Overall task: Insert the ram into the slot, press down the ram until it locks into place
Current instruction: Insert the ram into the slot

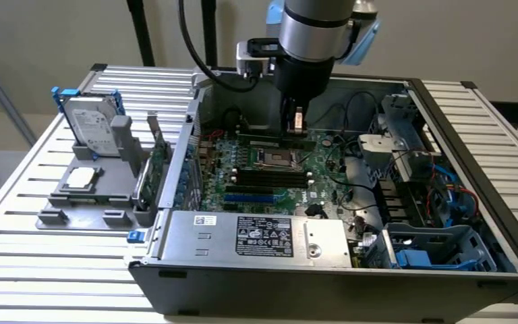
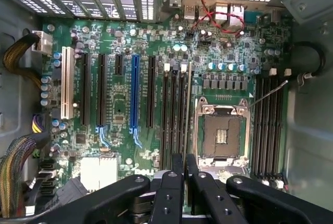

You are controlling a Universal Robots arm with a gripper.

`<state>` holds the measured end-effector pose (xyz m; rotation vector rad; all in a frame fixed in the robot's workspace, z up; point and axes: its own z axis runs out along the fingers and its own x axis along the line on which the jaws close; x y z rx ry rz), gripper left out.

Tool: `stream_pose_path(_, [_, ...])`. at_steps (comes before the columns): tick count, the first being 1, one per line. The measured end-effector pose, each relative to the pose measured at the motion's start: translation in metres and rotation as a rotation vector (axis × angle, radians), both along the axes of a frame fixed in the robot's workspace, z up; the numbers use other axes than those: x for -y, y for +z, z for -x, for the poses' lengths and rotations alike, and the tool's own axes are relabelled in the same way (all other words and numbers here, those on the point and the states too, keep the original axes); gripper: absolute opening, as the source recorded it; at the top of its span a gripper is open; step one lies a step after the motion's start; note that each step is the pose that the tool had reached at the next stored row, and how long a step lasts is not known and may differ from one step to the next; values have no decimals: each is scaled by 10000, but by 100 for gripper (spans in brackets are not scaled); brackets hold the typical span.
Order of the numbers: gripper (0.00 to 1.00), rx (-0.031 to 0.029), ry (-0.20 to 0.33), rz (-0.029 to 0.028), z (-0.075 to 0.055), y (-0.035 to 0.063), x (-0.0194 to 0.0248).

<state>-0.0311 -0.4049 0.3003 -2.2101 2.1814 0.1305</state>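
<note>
The ram (image 2: 188, 109) is seen edge-on as a thin pale line held above the board near the black slot closest to the CPU socket (image 2: 221, 133). In the exterior view the ram (image 1: 268, 138) is a low green strip at the motherboard's far side. Three more black slots (image 2: 174, 115) run parallel beside it, with nothing in them. My gripper (image 2: 184, 164) is shut, its two fingers holding the ram near one end. In the exterior view the gripper (image 1: 297, 125) points straight down inside the open case holding the ram's end at that view's right.
A second bank of black slots (image 2: 268, 125) lies past the CPU socket, and a blue slot (image 2: 135, 94) sits among the expansion slots. Cable bundles (image 2: 18, 177) crowd one side. Outside the case stand a green expansion card (image 1: 157, 165) and a hard drive (image 1: 92, 128). The power supply (image 1: 259, 236) fills the case front.
</note>
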Motion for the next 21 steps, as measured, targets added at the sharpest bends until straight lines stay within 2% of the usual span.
stream_pose_path(9, [13, 0, 0, 56, 0, -163, 5])
stream_pose_path(14, [13, 0, 31, 64, 0, -253, 21])
stream_pose_path(21, [13, 2, 249, 76, 2, -308, 37])
